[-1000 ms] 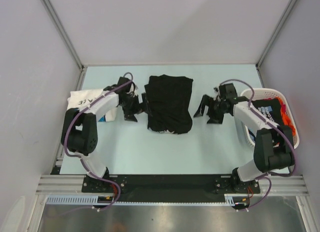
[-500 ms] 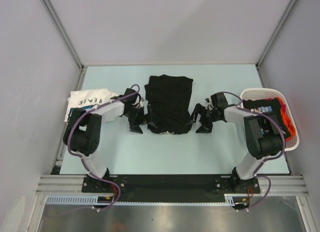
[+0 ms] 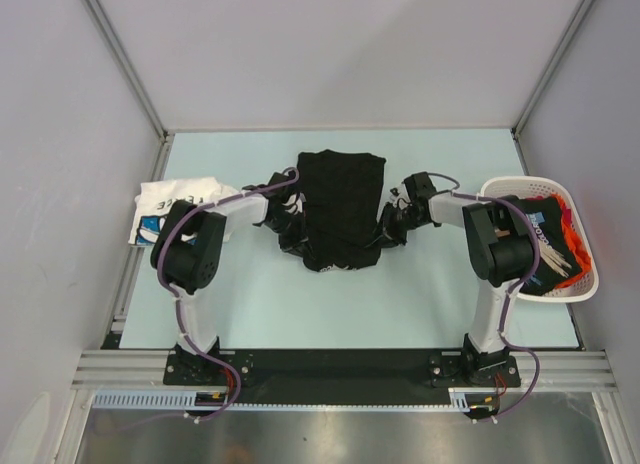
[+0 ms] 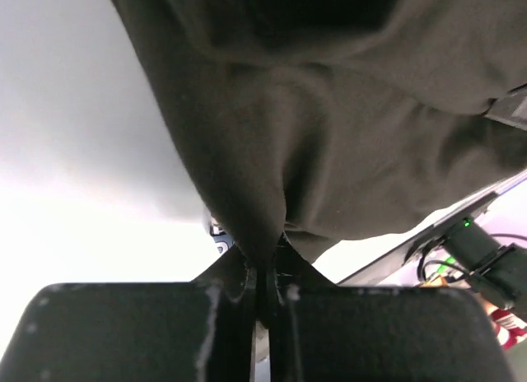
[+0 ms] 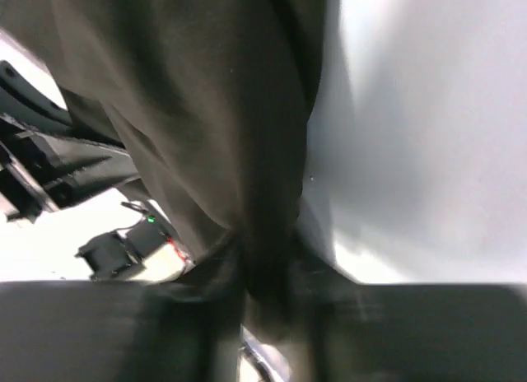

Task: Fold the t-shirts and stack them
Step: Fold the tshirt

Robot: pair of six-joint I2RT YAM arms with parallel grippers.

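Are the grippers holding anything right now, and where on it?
Both hold the black tee. The left gripper pinches a fold at its left edge near the arms, and the right gripper pinches its right edge.

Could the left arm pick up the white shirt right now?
Probably not yet: the left gripper is shut on the black t-shirt. The white t-shirt lies uncovered beside that arm, so letting go first should free it.

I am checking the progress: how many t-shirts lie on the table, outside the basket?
2. The black t-shirt is in the middle; the white t-shirt is at the left edge. More are piled in the basket, some perhaps hidden.
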